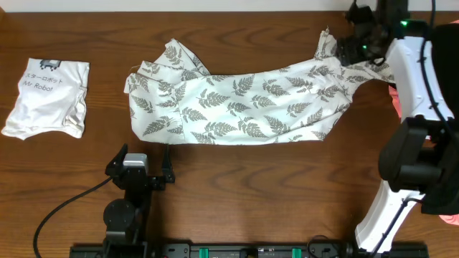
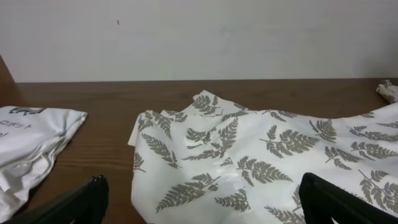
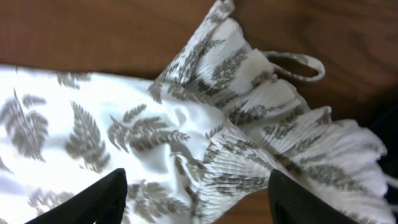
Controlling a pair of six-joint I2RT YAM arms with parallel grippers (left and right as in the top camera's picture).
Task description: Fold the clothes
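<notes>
The clothes (image 1: 244,104), a long white garment printed with grey fern leaves, lie spread across the middle of the wooden table. The pleated, ruffled end (image 3: 273,130) and a thin strap loop (image 3: 298,65) sit at the far right. My right gripper (image 1: 353,44) hovers over that end. In the right wrist view the right gripper (image 3: 199,205) is open, its fingers straddling the pleats without holding them. My left gripper (image 1: 143,161) rests near the front edge, below the garment's left part. Seen from the left wrist, the left gripper (image 2: 202,202) is wide open facing the cloth (image 2: 261,162).
A folded white shirt printed "Mr Robot" (image 1: 49,97) lies at the far left, also seen in the left wrist view (image 2: 31,143). A pink item (image 1: 394,100) shows behind the right arm. A pale wall backs the table's far edge.
</notes>
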